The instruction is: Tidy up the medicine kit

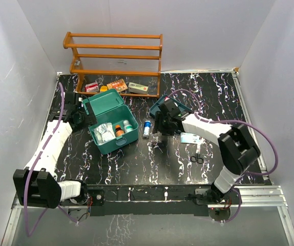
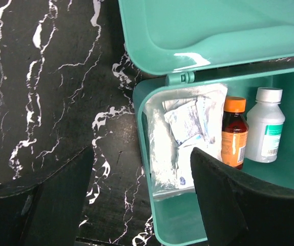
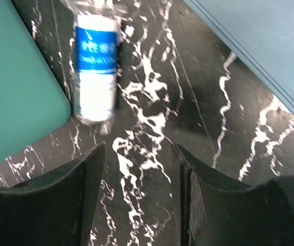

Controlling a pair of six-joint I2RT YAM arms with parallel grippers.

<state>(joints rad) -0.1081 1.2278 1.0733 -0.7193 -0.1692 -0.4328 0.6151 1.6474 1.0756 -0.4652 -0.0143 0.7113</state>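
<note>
medicine kit (image 1: 128, 137) lid raised, left gripper (image 2: 141, 159) spread across its wall, right gripper (image 3: 139, 151) spread empty, bottle (image 3: 96, 66) seen at eleven o'clock

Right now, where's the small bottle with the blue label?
In the top view the blue-labelled bottle lies on the table just right of the open medicine kit, between the kit and the right gripper.

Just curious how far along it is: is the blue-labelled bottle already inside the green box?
No, the bottle lies on the table just right of the box, outside it.
</note>
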